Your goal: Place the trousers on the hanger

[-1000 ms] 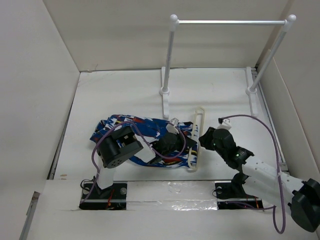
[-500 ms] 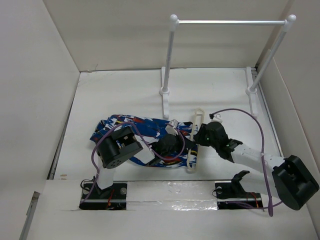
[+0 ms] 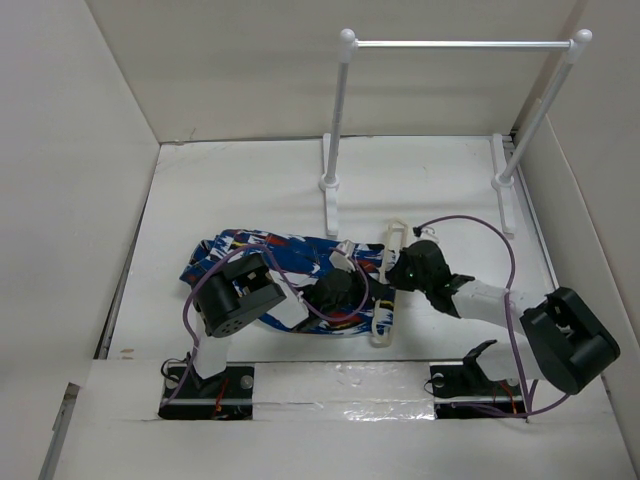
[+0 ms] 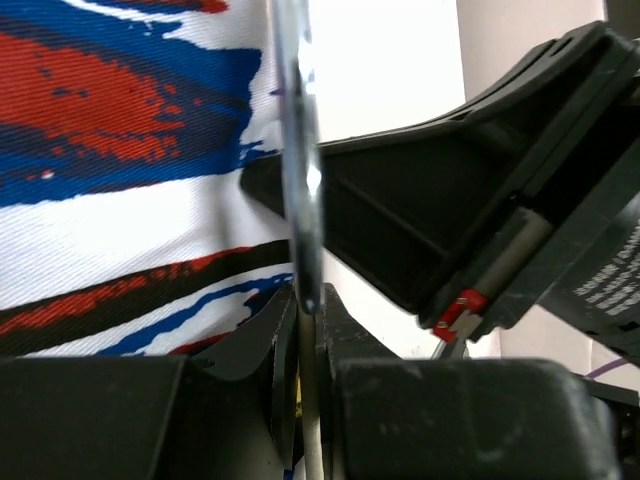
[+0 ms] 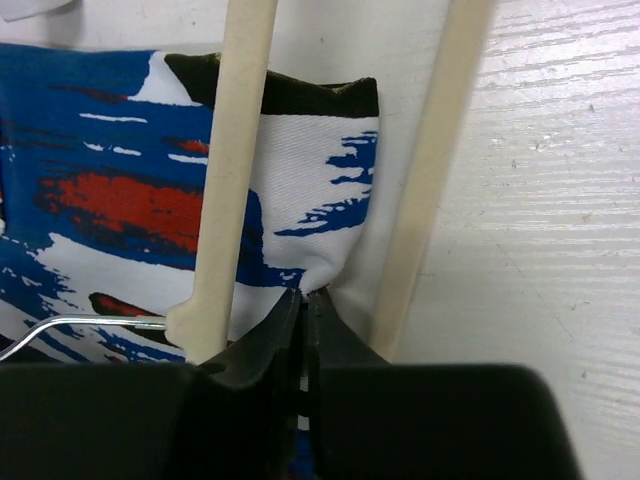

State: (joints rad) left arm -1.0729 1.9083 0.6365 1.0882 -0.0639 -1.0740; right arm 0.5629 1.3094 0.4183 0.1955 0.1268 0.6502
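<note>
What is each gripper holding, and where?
Left gripper pinches the hanger by its metal hook; right gripper pinches the trousers at a fabric edge between the hanger's bars.

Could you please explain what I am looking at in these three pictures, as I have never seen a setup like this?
This is a robot: a left arm and a right arm bolted to a white table, each ending in a two-finger pincer. The wide picture comes from a fixed camera above and behind them. The two close-ups come from a camera on each wrist. On the table lie the trousers, blue with coloured patches, and the hanger lies across one end of them. A white rack stands at the back. The left pincer is shut on a thin metal wire, apparently the hanger's hook. The right pincer is shut on an edge of the trousers between the hanger's two bars.
</note>
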